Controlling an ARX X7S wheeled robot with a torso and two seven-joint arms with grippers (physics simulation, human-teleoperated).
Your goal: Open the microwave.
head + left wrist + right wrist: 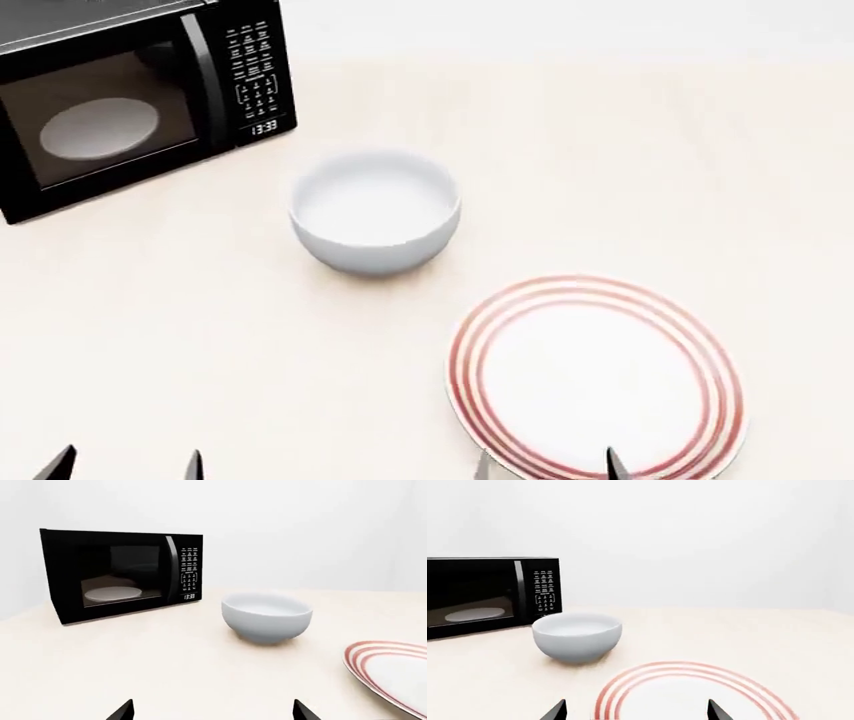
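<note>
The black microwave point(134, 100) stands at the table's far left with its door shut. Its vertical black handle point(203, 85) runs beside the white-lettered keypad point(254, 70), and the round white turntable point(100, 128) shows through the tinted window. It also shows in the left wrist view point(120, 575) and the right wrist view point(490, 595). My left gripper point(127, 468) is open and empty at the near left edge, far from the microwave. My right gripper point(545, 468) is open and empty over the near rim of the plate.
A white bowl point(375, 210) sits in the middle of the cream table point(641, 160), right of the microwave. A white plate with red rings point(594, 375) lies at the near right. A plain white wall stands behind the table.
</note>
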